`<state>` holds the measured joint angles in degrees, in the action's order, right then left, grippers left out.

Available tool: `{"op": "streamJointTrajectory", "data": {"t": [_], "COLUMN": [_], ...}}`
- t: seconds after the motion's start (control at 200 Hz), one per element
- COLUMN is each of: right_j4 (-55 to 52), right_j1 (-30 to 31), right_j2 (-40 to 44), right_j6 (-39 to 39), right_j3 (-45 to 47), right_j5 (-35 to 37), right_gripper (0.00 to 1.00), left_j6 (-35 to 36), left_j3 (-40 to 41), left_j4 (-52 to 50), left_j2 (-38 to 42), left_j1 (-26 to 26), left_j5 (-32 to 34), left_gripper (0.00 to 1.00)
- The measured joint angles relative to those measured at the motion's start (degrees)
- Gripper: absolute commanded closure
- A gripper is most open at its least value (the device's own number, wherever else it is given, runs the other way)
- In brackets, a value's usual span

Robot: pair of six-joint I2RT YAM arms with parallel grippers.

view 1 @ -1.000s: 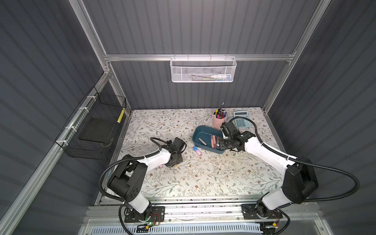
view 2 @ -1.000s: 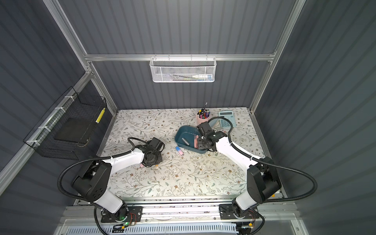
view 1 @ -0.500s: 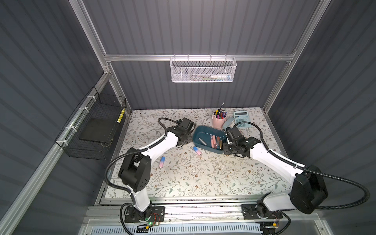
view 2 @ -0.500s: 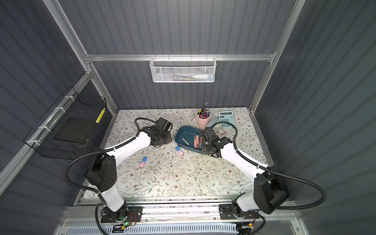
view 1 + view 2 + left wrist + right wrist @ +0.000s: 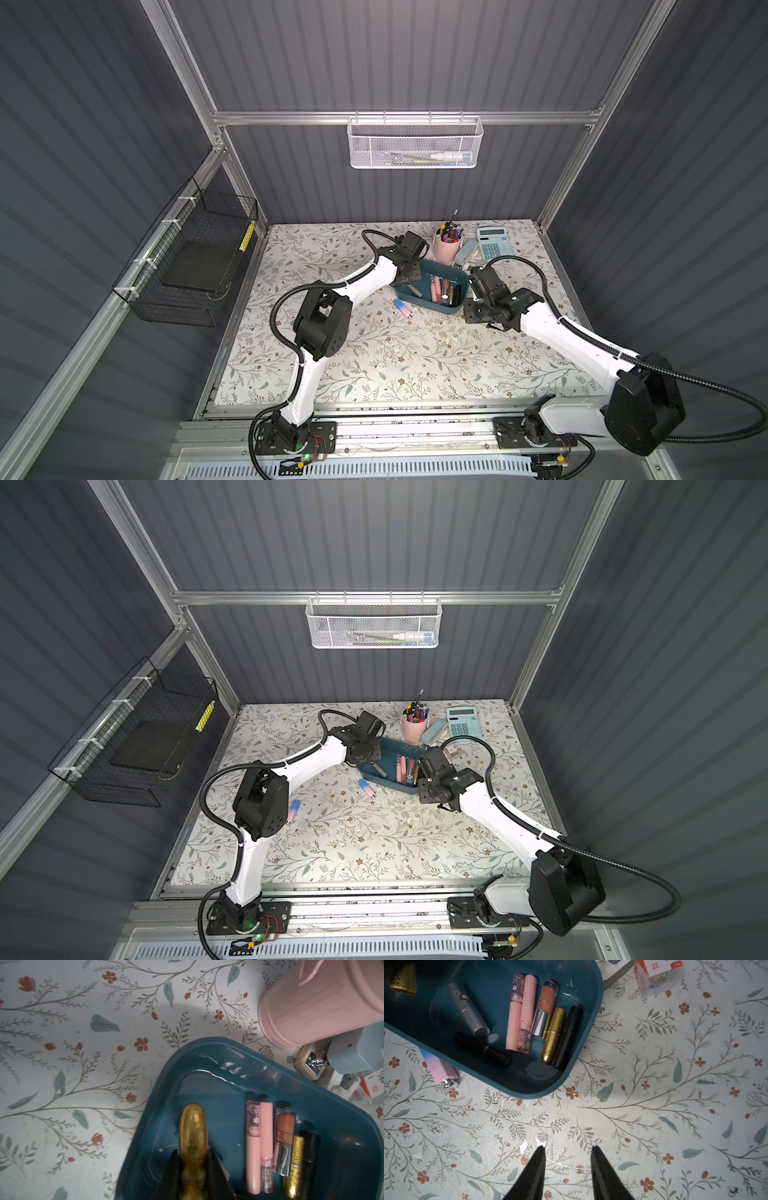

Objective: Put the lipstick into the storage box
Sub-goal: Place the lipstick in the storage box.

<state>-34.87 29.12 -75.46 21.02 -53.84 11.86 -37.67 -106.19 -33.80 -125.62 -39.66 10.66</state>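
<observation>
- left end effector (image 5: 193, 1159): jaws pinch the gold lipstick (image 5: 193, 1130) low on its body. most of the tube juts forward, free to go down first.
- position: the gold lipstick hangs inside the rim line of the storage box (image 5: 228, 1057), over bare floor at one end. this spot keeps it off the row of tubes (image 5: 259, 1142) lying further along. contact with the floor cannot be told.
- right end effector (image 5: 568, 1148): jaws spread and empty, above the desk (image 5: 654, 1105) just beside the box. judged parked clear of the left arm.
- one pink-and-blue lipstick (image 5: 402, 308) lies on the desk just beside the box. a second pink-and-blue lipstick (image 5: 294, 810) lies near the left arm's elbow. task judged unfinished.
</observation>
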Motion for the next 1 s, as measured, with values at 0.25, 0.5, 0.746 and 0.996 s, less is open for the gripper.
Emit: {"op": "streamJointTrajectory", "data": {"t": [0.25,0.5,0.746,0.996], "right_j4": [-0.31,-0.26,0.11,-0.09], "right_j1": [-0.74,-1.03,-1.03,0.72], "right_j2": [0.07,0.07,0.74,0.44], "right_j6": [0.0,-0.07,-0.26,-0.48], "right_j3": [0.2,0.2,0.2,-0.79], "right_j5": [0.0,-0.07,-1.7,-3.74], "right_gripper": [0.59,0.58,0.58,0.58], "left_j6": [0.0,0.17,1.33,2.1], "left_j3": [-4.81,-5.07,-2.16,8.24], "left_j4": [-0.04,0.26,2.6,5.77], "left_j2": [-5.95,-7.13,-4.24,12.22], "left_j1": [-0.55,-0.83,-2.34,-3.1], "left_j5": [-2.01,-3.34,-3.17,0.98], "left_gripper": [0.82,0.55,0.38,0.34]}}
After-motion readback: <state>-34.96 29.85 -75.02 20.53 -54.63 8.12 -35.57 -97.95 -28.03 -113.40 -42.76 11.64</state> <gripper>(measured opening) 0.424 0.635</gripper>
